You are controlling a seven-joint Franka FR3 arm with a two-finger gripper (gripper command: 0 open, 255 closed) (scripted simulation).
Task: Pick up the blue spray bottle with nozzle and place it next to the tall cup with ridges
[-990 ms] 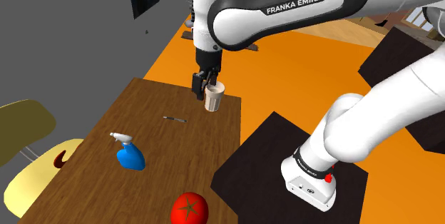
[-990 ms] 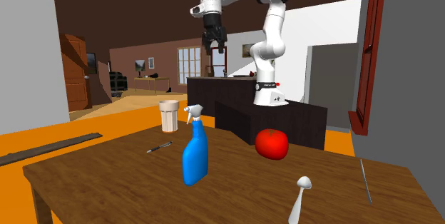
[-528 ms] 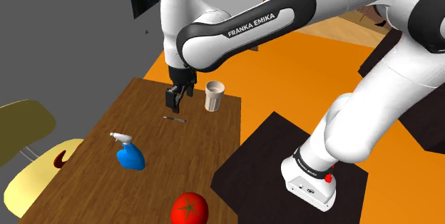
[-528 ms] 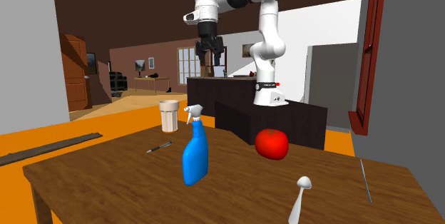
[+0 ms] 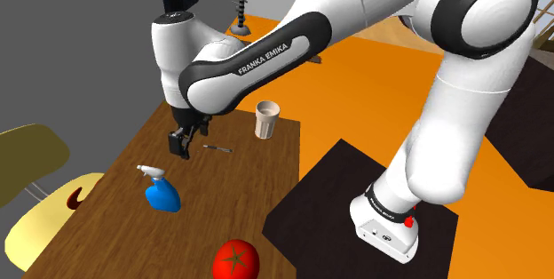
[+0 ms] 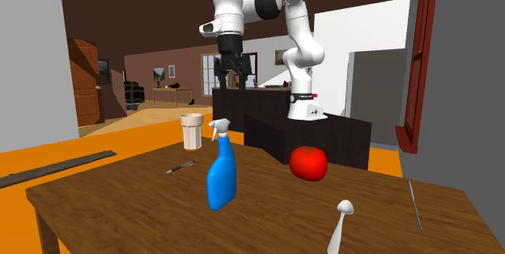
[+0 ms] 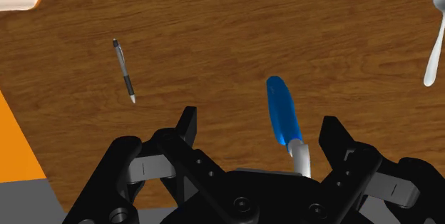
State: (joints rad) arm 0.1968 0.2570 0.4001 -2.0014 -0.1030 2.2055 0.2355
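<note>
A blue spray bottle (image 5: 162, 195) with a white nozzle stands upright on the brown wooden table (image 5: 233, 199). It is also the blue spray bottle (image 6: 221, 171) in the second exterior view. The tall ridged beige cup (image 5: 266, 119) stands near the table's far corner, and appears as the cup (image 6: 193, 131) behind the bottle. My black gripper (image 5: 182, 147) hangs open, high over the table between cup and bottle, holding nothing. In the wrist view the bottle (image 7: 284, 112) is far below my open gripper (image 7: 260, 121), nearer one finger (image 7: 335, 133).
A pen (image 5: 217, 148) lies on the table between cup and bottle. A red tomato (image 5: 236, 259) sits near the table's front edge. A white spoon (image 6: 340, 224) and a thin grey rod (image 6: 414, 204) lie further along. A yellow chair (image 5: 35, 224) stands beside the table.
The arm has swung from above the cup toward the shoulder view's left and down, now hanging past the pen and nearer the bottle. The fingers have stayed open. Nothing on the table moved.
</note>
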